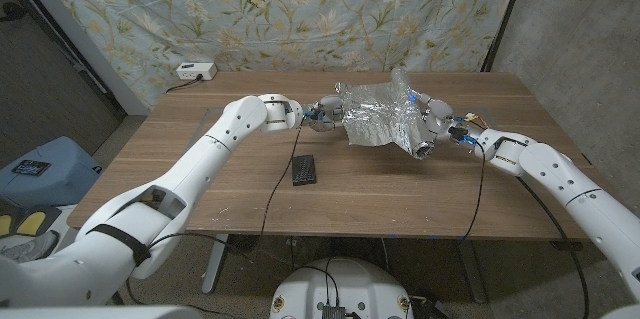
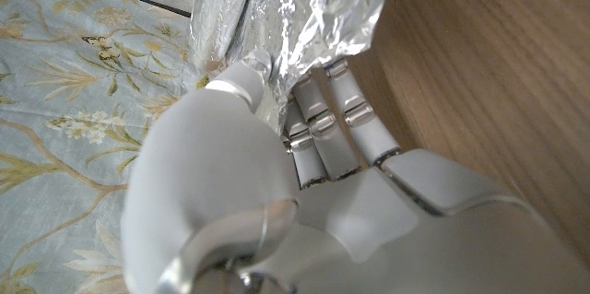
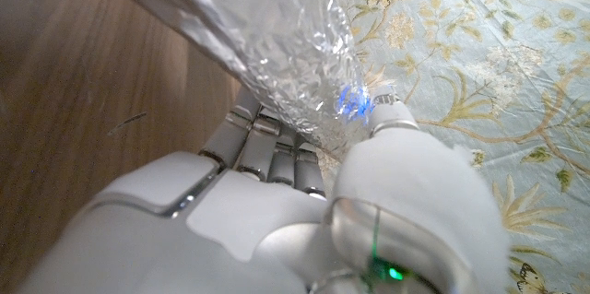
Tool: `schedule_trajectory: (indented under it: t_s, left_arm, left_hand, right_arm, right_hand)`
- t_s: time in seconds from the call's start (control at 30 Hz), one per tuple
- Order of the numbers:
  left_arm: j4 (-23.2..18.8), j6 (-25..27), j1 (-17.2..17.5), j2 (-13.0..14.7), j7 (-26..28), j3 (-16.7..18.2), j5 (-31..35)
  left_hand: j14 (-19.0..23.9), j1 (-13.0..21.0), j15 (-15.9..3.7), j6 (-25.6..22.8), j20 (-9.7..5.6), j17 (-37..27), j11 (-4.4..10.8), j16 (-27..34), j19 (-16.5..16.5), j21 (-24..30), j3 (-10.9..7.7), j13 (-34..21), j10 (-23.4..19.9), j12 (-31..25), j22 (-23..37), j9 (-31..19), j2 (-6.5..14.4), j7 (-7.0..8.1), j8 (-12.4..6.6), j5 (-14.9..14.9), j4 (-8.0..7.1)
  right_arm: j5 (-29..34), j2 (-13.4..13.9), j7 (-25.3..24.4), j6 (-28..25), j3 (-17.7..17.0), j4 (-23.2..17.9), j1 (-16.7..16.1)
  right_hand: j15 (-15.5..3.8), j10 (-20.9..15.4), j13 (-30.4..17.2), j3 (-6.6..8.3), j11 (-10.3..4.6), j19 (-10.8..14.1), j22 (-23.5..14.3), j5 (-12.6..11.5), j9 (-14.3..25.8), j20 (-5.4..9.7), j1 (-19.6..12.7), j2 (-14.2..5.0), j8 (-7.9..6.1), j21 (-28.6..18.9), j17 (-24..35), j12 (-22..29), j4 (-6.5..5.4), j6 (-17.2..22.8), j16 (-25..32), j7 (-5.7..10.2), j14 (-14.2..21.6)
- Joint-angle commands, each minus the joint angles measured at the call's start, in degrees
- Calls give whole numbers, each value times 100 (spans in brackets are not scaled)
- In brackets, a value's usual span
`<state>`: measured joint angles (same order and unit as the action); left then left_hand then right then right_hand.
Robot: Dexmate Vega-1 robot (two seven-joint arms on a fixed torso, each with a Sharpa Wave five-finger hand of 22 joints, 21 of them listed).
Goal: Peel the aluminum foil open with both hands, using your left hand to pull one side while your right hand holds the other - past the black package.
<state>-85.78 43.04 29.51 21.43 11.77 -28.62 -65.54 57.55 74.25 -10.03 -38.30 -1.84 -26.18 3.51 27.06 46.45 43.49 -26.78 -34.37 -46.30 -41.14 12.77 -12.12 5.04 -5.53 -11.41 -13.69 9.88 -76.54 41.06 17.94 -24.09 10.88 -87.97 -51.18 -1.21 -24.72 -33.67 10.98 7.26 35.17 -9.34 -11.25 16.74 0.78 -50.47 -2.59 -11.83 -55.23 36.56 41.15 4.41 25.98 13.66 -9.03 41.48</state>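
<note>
Floral fabric hangs behind a wooden table [image 1: 200, 174]. Toward the far edge, a crumpled sheet of aluminum foil [image 1: 380, 114] is stretched between both hands, its long axis running along that edge. The left hand [image 1: 325, 115] pinches the foil's left end; the right hand [image 1: 436, 125] is at the right end, fingers opening around the shiny, wrinkled metal. A flat black package [image 1: 304, 169] lies nearer the front edge, apart from the foil.

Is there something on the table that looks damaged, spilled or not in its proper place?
Nothing spilled. The crumpled silver aluminum foil sheet is heavily wrinkled and held up between the left hand and the right hand, as the peeling requires. The small black rectangular package lies intact nearer the robot.
</note>
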Motion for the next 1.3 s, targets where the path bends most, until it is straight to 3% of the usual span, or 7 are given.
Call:
schedule_trajectory:
  t_s: [0.03, 0.63, 0.73, 1.3]
  left_arm:
    - [16, -2, -4, 28, 32, 80, 12]
    - [-264, -1, 68, 166, 180, 151, 7]
    - [-305, 17, 81, 179, 245, 153, 1]
    - [-507, 8, 200, 175, 475, 198, -143]
  left_hand:
    - [64, 60, -17, -248, -16, -29, 232, -29, -10, 42, 21, -26, -237, -23, 1, -29, 13, -249, 23, 9, -23]
    - [86, 70, -17, -260, -22, -57, 227, -43, -30, 147, 26, -25, -238, -8, -13, -33, 7, -240, 23, 6, -24]
    - [88, 67, -12, -259, -19, -60, 230, -47, -42, 160, 26, -35, -227, -8, -16, -33, 7, -241, 24, 6, -27]
    - [200, 126, -39, -494, -44, -107, 222, -22, -59, 328, 44, 91, -410, 27, -36, -38, -81, -254, -48, 6, 17]
  right_arm:
    - [-70, -107, 194, -136, 18, 287, 138]
    - [-136, -317, 563, -27, -91, 616, 143]
    - [-154, -332, 550, -9, -129, 601, 98]
    - [-174, -307, 677, 31, -228, 517, -68]
  right_hand:
    - [34, -21, 5, -29, 27, 20, -19, -30, 7, -29, 42, 9, 3, 51, 1, -32, 8, -7, -23, -39, -15]
    - [-25, 1, -38, -184, -13, -2, -23, -115, 4, -36, 222, 239, -9, 259, -8, -47, 8, -55, -7, 11, -41]
    - [-71, -60, -65, -173, -102, 66, -26, -163, 8, 33, 158, 240, -35, 296, 11, -8, 52, -2, 35, 50, 24]
    - [-130, -101, -162, -122, -160, 154, -33, -256, 28, 95, -24, 174, -59, 446, 84, 74, 158, 61, 90, 107, 74]
